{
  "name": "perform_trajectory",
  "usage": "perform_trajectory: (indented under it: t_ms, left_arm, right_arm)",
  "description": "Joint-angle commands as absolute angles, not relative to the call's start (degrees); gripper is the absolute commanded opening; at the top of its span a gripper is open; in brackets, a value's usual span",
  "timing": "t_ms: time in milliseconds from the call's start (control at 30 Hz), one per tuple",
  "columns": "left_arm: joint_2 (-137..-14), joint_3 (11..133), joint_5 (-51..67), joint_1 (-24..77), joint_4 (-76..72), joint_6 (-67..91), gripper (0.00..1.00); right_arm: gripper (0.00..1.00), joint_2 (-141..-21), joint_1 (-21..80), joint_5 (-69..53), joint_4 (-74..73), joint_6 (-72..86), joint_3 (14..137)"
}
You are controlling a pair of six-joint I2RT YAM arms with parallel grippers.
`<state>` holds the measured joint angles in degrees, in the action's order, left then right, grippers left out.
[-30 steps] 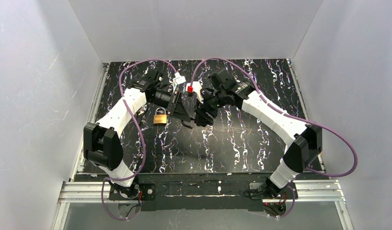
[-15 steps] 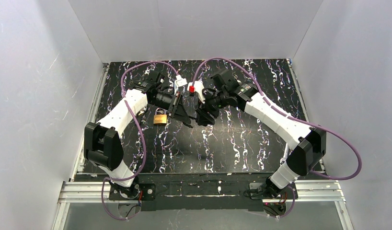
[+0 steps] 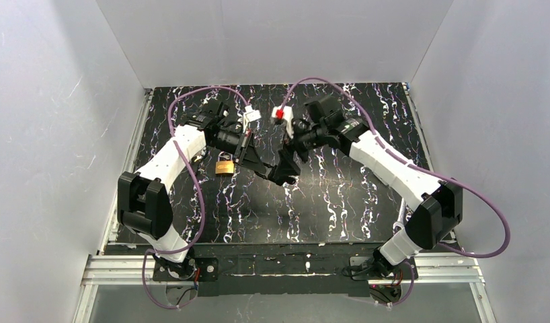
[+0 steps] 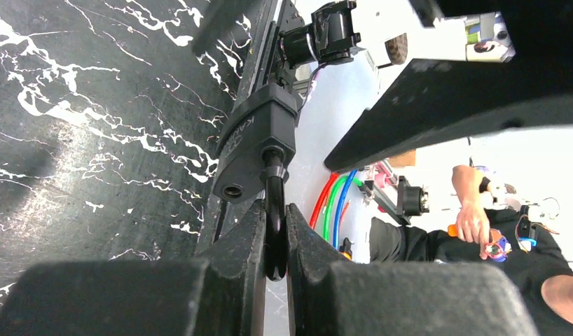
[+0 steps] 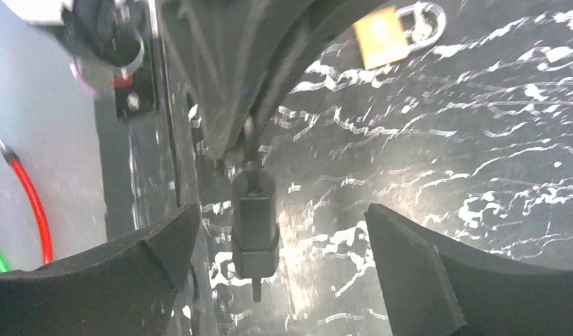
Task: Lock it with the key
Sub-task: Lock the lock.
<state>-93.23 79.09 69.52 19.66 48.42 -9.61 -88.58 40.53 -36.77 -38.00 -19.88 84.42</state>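
Observation:
The brass lock (image 3: 224,166) lies flat on the black marbled table, left of both grippers; the right wrist view shows it at the top (image 5: 380,36) with its silver shackle. My left gripper (image 4: 274,211) is shut on the shackle of a small all-black padlock (image 4: 256,140), which hangs above the table (image 3: 284,176). My right gripper (image 5: 281,210) is open, its fingers apart on either side of the black padlock (image 5: 254,220) without touching it. A thin dark stub pokes from that padlock's lower end; I cannot tell whether it is the key.
Purple cables loop over both arms, with a white connector (image 3: 251,114) and a red-tagged one (image 3: 280,113) above the grippers. A metal rail (image 3: 134,141) runs along the table's left edge. White walls close in three sides.
My right gripper has opened wide and let go of the black padlock, its wrist drawing back slightly. My left gripper has closed onto the padlock's shackle.

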Motion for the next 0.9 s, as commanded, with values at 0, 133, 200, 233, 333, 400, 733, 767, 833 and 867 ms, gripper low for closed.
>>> perform_trajectory:
  t_ms: [0,133,200,233,333,400,733,767,833,867]
  left_arm:
    - [-88.6,80.7,76.1,17.8,48.7,-7.9,0.0]
    - [-87.2,80.6,76.9,16.0,46.3,-4.8,0.0]
    - [-86.2,80.4,77.3,14.7,44.2,-2.7,0.0]
    - [-85.7,80.1,77.6,13.8,42.7,-1.2,0.0]
    - [-84.0,78.8,78.4,11.0,37.4,4.6,0.0]
    - [-82.9,77.7,78.1,9.2,33.5,7.9,0.0]
    - [-78.5,70.7,79.7,4.1,16.5,23.1,0.0]
    - [-77.9,69.4,79.7,4.0,12.8,25.9,0.0]
    - [-77.3,67.0,79.7,4.0,4.8,32.4,0.0]
    - [-77.2,66.0,79.8,4.0,1.7,35.0,0.0]
  right_arm:
    - [0.98,-85.4,33.6,-45.9,-23.1,-8.0,84.2]
    - [0.98,-85.6,29.6,-48.0,-15.7,-1.6,83.4]
    - [0.98,-85.9,28.9,-47.7,-10.6,2.7,81.4]
    - [0.99,-86.1,28.5,-48.0,-6.8,7.8,79.4]
    - [0.98,-88.0,27.0,-53.4,6.8,17.2,75.2]
    - [0.99,-90.1,26.9,-57.2,10.9,20.2,75.3]
    - [0.98,-90.0,27.8,-58.7,20.7,20.0,73.7]
    - [0.98,-89.7,28.1,-58.5,21.3,19.7,73.1]
    - [0.98,-89.6,28.9,-58.2,22.1,18.8,72.3]
    - [0.98,-89.6,29.5,-58.2,22.5,18.0,71.6]
